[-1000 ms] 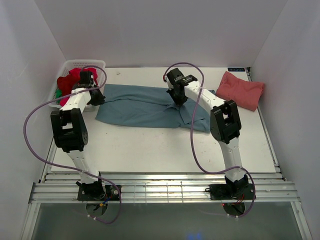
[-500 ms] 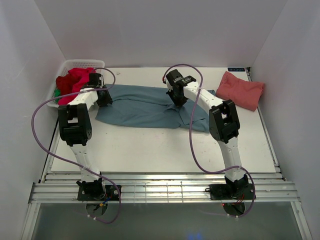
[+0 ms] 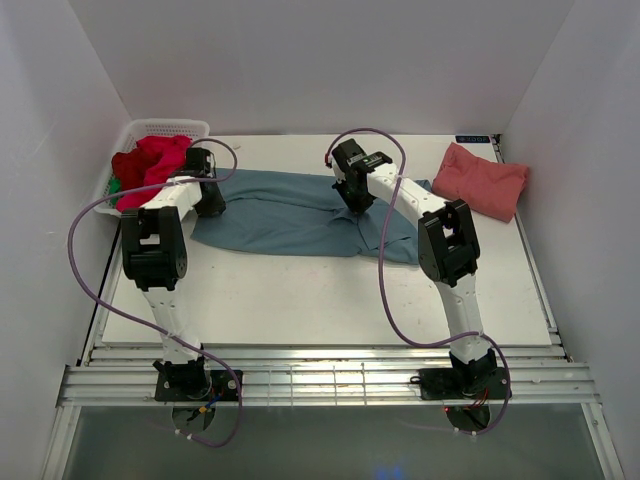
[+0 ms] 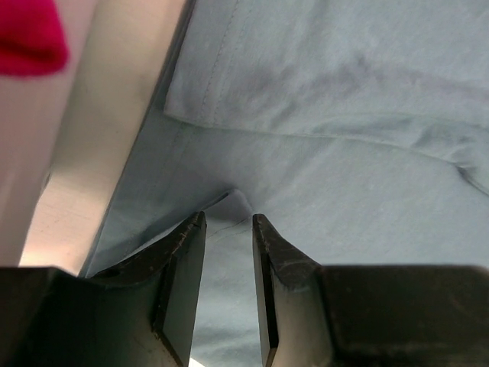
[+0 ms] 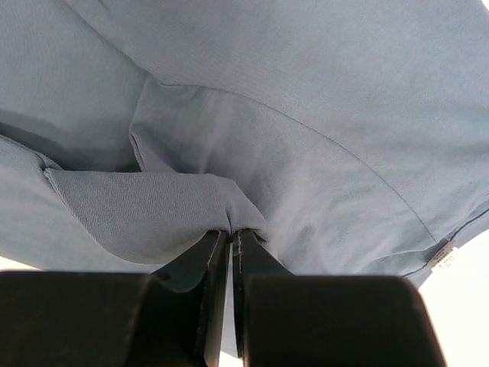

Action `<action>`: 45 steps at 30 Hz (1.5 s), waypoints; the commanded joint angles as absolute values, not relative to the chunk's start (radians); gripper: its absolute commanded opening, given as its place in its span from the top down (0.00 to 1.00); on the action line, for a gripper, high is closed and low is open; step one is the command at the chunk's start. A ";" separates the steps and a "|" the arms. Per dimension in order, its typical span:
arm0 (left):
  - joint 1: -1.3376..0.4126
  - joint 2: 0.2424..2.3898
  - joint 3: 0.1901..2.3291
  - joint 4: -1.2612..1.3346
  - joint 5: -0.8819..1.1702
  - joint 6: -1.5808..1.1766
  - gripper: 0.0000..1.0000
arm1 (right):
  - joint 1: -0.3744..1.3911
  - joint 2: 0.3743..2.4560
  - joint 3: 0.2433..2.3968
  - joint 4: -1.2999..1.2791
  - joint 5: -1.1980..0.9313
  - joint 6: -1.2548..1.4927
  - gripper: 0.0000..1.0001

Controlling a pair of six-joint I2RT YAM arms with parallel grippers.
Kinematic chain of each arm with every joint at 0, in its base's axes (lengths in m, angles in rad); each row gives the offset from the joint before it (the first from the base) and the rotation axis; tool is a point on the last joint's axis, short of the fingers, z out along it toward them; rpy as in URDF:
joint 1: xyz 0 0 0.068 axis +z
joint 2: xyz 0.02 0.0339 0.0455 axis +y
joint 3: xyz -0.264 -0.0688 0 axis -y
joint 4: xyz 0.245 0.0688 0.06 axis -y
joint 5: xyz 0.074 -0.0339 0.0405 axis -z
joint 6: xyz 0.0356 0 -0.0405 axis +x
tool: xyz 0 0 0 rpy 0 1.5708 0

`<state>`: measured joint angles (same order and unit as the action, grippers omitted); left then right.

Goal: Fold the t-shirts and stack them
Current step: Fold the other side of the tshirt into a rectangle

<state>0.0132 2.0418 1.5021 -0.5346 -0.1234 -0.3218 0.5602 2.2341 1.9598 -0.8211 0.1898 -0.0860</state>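
The left gripper (image 4: 229,223) stands with its black jaws parted. A small raised ridge of the large dusty teal-blue cloth t-shirt (image 3: 290,215) lies between their tips, at that shirt's left end. The right gripper (image 5: 231,233) is pinched tight on a fold of the same shirt, a little right of its middle. The shirt lies spread and rumpled on the flat white table (image 3: 300,290). Right of it, apart, rests a folded salmon-pink cloth t-shirt (image 3: 480,180). Left of it, bright red cloth t-shirts (image 3: 150,160) are heaped in a white lattice plastic basket (image 3: 170,127).
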 commanded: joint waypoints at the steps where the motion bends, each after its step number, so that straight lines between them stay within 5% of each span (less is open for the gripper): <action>1: 0.018 2.062 1.532 -0.575 -0.192 -0.319 0.58 | 0.557 2.221 1.956 -0.815 0.183 -0.092 0.92; 6: -0.018 2.077 1.523 -0.578 -0.202 -0.325 0.61 | 0.555 2.220 1.954 -0.815 0.187 -0.092 0.92; 17: -0.020 2.080 1.540 -0.574 -0.242 -0.341 0.94 | 0.555 2.218 1.944 -0.808 0.189 -0.089 0.92; 45: -0.023 2.007 1.637 -0.630 -0.348 -0.380 0.94 | 0.538 2.218 1.982 -0.821 0.219 -0.091 0.92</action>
